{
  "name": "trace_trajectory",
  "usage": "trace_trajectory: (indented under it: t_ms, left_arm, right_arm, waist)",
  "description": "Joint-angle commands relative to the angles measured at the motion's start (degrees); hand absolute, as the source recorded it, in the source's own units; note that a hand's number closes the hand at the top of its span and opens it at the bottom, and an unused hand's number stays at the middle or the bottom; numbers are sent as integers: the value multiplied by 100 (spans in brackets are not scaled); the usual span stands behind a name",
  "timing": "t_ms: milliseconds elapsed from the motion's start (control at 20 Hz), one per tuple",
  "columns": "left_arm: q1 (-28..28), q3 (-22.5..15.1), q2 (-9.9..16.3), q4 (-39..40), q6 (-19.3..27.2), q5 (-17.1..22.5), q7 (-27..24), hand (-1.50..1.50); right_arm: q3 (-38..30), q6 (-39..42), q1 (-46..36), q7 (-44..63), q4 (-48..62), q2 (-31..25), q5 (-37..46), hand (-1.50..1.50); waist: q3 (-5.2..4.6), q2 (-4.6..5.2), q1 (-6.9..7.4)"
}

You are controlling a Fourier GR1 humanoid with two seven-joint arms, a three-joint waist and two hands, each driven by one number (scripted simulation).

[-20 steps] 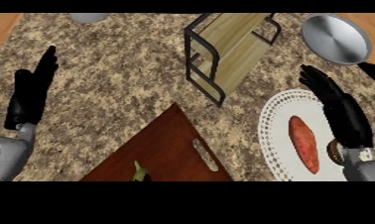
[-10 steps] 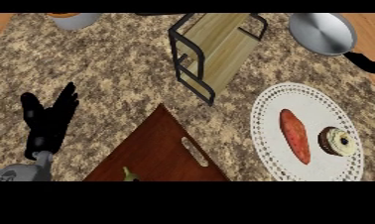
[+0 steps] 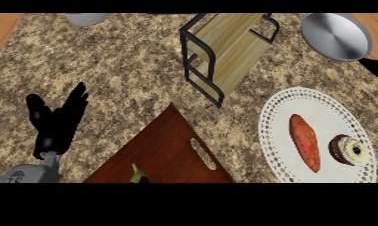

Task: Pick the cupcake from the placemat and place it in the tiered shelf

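Cupcake (image 3: 349,150) sits upright on placemat (image 3: 314,102), top facing up; left hand (image 3: 55,122) fingers released.

No readable text, labels, brands, numbers or signs anywhere in view.
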Motion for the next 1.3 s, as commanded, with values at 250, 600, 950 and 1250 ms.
trace_trajectory:
  t_ms: [250, 600, 950, 1250]
  left_arm:
    - [160, -97, -119, -23, -75, -50, 236, 0]
    - [118, -87, -155, -68, -97, -95, 414, 0]
    - [-90, -65, -329, 232, -288, -170, 265, 0]
    - [4, -6, -297, 60, -333, -287, 308, 0]
  right_arm:
    - [-264, 51, 1094, 1654, -2247, -528, 120, -150]
    - [-426, -1080, 823, 4068, -3434, -894, 267, -150]
    - [688, -1683, -221, 5701, -3439, -1358, 1125, -150]
    - [1689, -1585, -864, 6402, -3422, -1301, 1765, -150]
  waist:
    - [-32, 55, 134]
    - [-26, 70, 237]
    - [-16, 100, 343]
    - [-11, 73, 309]
